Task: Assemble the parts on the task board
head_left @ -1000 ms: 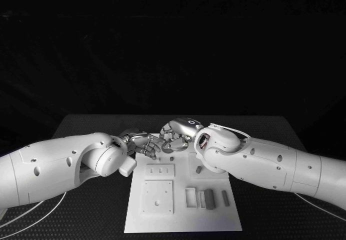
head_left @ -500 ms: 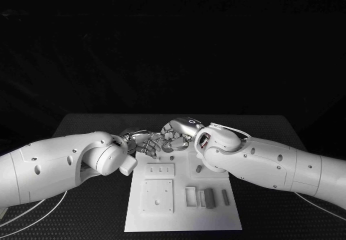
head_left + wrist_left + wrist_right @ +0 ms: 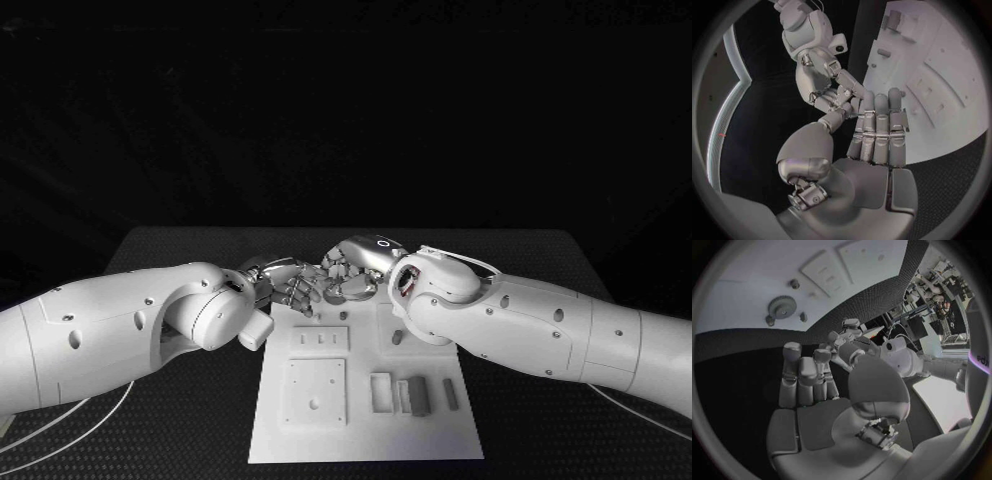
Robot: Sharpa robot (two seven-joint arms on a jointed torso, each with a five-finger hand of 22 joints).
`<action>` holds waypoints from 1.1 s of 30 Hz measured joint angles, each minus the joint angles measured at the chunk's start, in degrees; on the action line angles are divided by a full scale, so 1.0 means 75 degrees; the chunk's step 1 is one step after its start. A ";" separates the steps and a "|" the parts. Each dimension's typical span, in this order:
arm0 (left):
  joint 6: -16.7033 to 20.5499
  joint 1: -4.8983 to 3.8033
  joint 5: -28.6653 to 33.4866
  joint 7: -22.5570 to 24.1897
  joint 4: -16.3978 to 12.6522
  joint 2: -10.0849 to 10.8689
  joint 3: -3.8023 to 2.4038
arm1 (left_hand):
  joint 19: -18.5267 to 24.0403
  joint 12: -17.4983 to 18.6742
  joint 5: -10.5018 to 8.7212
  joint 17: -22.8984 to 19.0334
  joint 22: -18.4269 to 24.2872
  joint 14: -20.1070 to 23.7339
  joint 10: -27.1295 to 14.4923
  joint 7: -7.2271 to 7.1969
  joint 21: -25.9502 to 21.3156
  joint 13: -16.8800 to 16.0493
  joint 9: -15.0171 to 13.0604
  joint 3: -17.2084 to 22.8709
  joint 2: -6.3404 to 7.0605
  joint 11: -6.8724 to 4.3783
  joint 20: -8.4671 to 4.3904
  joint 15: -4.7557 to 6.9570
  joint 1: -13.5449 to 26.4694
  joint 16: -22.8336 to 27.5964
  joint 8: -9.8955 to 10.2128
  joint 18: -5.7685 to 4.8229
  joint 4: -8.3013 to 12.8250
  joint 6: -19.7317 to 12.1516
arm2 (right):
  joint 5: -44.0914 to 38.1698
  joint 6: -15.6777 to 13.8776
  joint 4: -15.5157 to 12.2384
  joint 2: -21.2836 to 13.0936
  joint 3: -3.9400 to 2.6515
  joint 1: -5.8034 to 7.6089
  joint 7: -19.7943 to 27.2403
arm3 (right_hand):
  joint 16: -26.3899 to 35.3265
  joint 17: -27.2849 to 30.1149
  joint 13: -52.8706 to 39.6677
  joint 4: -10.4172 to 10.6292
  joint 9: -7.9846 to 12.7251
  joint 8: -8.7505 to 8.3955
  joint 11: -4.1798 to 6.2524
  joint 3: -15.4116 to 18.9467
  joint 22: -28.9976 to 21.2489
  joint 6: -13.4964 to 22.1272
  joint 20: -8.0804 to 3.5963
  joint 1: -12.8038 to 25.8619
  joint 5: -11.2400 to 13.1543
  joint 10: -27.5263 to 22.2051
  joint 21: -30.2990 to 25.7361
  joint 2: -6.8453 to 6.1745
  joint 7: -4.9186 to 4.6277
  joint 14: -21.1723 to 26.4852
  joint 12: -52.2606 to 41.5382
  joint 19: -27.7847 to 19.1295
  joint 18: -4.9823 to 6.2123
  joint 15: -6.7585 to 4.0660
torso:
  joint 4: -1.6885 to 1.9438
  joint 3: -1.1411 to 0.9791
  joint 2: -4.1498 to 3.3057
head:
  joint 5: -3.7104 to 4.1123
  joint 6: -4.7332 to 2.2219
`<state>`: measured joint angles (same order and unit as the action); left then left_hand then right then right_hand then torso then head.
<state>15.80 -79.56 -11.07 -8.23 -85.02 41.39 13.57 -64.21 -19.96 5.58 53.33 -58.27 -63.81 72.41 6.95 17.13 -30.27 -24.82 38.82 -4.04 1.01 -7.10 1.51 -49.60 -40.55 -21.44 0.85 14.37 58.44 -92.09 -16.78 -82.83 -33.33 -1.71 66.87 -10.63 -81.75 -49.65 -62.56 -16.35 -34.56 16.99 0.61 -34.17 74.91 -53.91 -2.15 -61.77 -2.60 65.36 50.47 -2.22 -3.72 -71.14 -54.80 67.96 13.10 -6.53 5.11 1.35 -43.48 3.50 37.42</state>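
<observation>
The black table (image 3: 173, 250) carries the white task board (image 3: 361, 425) in its middle, the board running from the near edge toward the far side. The two white arms lean in from either side, and the hands meet just over the board's far end.

The left hand (image 3: 289, 285) and the right hand (image 3: 349, 275) are fingertip to fingertip there. From the left wrist, the left hand's fingers (image 3: 879, 125) lie straight and side by side, with the thumb reaching toward the right hand's fingertips. From the right wrist, the right hand's fingers (image 3: 804, 375) are curled, its thumb pointing at the other hand. Whether some small piece is pinched where they touch cannot be told; the contact spot is too crowded.

On the board, a large square plate (image 3: 315, 392) sits near the left, with a smaller plate (image 3: 320, 342) beyond it. Grey parts (image 3: 418, 396) lie side by side at the near right. A gear (image 3: 784, 306) rests at the board's far end.
</observation>
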 measured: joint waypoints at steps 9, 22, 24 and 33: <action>0.0060 -0.0008 -0.0281 -0.0015 0.0000 -0.0004 -0.0010 | -0.0111 -0.0179 0.0655 0.0052 -0.0208 -0.0096 0.0124 -0.0056 0.0119 -0.0185 0.0000 0.0045 0.0223 -0.0095 -0.0108 0.0095 -0.0098 -0.0275 0.0027 -0.0001 0.0001 0.0115 | 0.0106 -0.0009 0.0094 0.0015 0.0009 -0.0011 0.0008 | 0.0081 0.0014 0.0070 0.0100 0.0291 -0.0745 -0.0326 0.0032 0.0000 0.0664 -0.0012 0.0190 -0.0002 -0.0307 -0.0088 -0.0849 -0.0408 0.0145 0.0119 -0.0126 -0.0095 0.0276 | 0.0001 0.0000 0.0000 | -0.0008 0.0018; 0.0328 -0.0007 -0.1418 -0.0459 0.0090 -0.0019 -0.0010 | -0.0246 -0.0474 0.1618 0.0076 -0.0584 -0.0216 0.0192 -0.0084 0.0315 -0.0472 0.0004 0.0004 0.0427 -0.0135 -0.0215 0.0195 -0.0222 -0.0730 0.0026 -0.0005 0.0038 0.0193 | 0.0164 -0.0066 0.0288 -0.0315 0.0009 -0.0046 0.0006 | 0.0081 0.0015 0.0088 0.0232 0.0354 -0.0891 -0.0464 -0.0083 0.0000 0.1103 0.0042 0.0080 -0.0002 -0.0445 -0.0176 -0.1104 -0.0627 0.0267 0.0119 -0.0179 -0.0099 0.0400 | -0.0003 -0.0014 -0.0001 | -0.0047 0.0031; 0.0341 -0.0007 -0.1657 -0.0606 0.0121 -0.0036 -0.0010 | -0.0274 -0.0532 0.1708 0.0077 -0.0639 -0.0245 0.0230 -0.0099 0.0359 -0.0506 0.0004 -0.0002 0.0456 -0.0151 -0.0242 0.0221 -0.0204 -0.0804 0.0026 -0.0005 0.0033 0.0211 | 0.0166 -0.0092 0.0348 -0.0396 0.0009 -0.0047 0.0005 | 0.0081 0.0015 0.0096 0.0232 0.0354 -0.0891 -0.0487 -0.0083 0.0000 0.1152 0.0044 0.0080 -0.0002 -0.0468 -0.0176 -0.1104 -0.0653 0.0273 0.0119 -0.0180 -0.0099 0.0406 | -0.0002 -0.0015 -0.0001 | -0.0064 0.0034; 0.0024 -0.0007 -0.3157 -0.1644 0.0279 -0.0171 0.0021 | -0.0344 -0.0693 0.2033 0.0025 -0.0831 -0.0297 0.0264 -0.0120 0.0472 -0.0632 0.0008 -0.0047 0.0534 -0.0178 -0.0255 0.0282 -0.0273 -0.1007 0.0026 -0.0006 0.0011 0.0263 | 0.0207 -0.0303 0.0568 -0.0741 -0.0012 -0.0051 0.0000 | 0.0081 0.0015 0.0109 0.0259 0.0352 -0.0891 -0.0490 -0.0110 0.0000 0.1171 0.0057 0.0049 -0.0002 -0.0471 -0.0176 -0.1134 -0.0674 0.0274 0.0119 -0.0192 -0.0098 0.0406 | -0.0004 -0.0024 0.0000 | -0.0137 0.0084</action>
<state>15.98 -79.62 -34.75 -20.56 -82.93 40.11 13.73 -66.79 -25.16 20.82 53.52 -64.50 -66.04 74.39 6.05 20.68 -35.01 -24.76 38.47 -0.03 -0.33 -9.01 3.62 -51.65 -48.11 -21.25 0.80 14.45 60.41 -90.54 -19.05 -78.57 -38.89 -1.81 66.49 -10.63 -81.15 -49.54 -61.75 -14.41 -31.92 10.31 -3.07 -34.99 74.91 -45.13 -1.72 -61.40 -2.62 61.83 49.15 -10.72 -8.77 -69.09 -53.91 66.52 12.36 -3.49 5.08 1.17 -43.48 2.47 38.05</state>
